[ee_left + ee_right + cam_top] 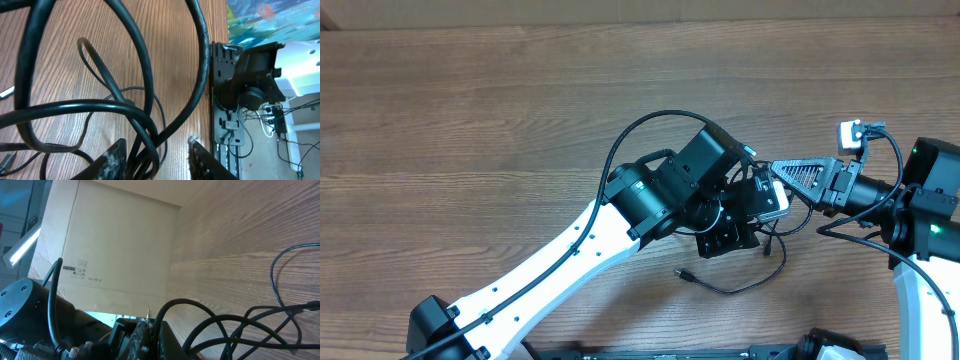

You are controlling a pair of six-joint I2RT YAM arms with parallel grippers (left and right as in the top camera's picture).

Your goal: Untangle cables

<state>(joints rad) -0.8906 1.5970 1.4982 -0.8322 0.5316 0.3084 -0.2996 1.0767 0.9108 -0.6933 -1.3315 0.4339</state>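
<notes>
The cables lie as a knot of thin black cords between my two grippers, right of the table's middle. One loose strand curves toward the front and ends in a small plug. My left gripper reaches into the knot. In the left wrist view the cables loop over the wood, and several strands run between the fingers of the left gripper, against the left one; bare wood shows beside the right one. My right gripper points left. Its jaws pinch one cable.
A cardboard box stands along the table's far edge. The left wrist view shows the table's edge, with a black arm base and loose wires past it. My own arm's thicker black cable arcs above the left wrist.
</notes>
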